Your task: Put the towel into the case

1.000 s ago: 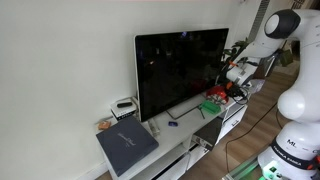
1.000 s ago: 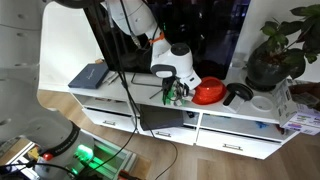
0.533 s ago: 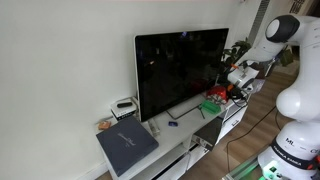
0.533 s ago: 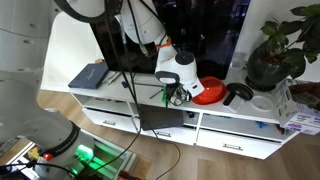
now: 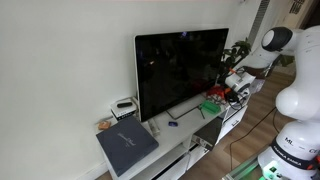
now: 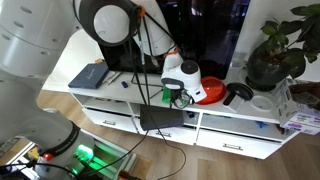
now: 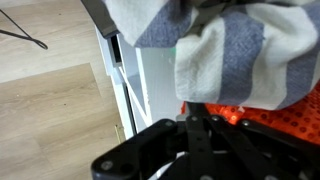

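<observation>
In the wrist view the towel [image 7: 235, 50], a limp grey-and-white striped cloth, hangs bunched at the tips of my gripper [image 7: 197, 108], whose fingers are shut on it. Under the towel shows the red meshed part of the case [image 7: 262, 122]. In both exterior views my gripper [image 5: 233, 84] [image 6: 176, 92] hovers over the white TV cabinet, right at the case, whose green part [image 5: 211, 106] and red part [image 6: 209, 92] show. The towel itself is too small to make out in the exterior views.
A large TV screen [image 5: 182, 68] stands behind the case. A flat dark grey slab [image 5: 127, 148] [image 6: 88, 75] lies at the cabinet's far end. A black object [image 6: 237, 94] and a potted plant [image 6: 274, 52] stand past the case. The cabinet edge [image 7: 125, 85] drops to wooden floor.
The gripper with the towel has shifted slightly sideways along the cabinet towards the red part of the case. The arm's upper joints have swung over.
</observation>
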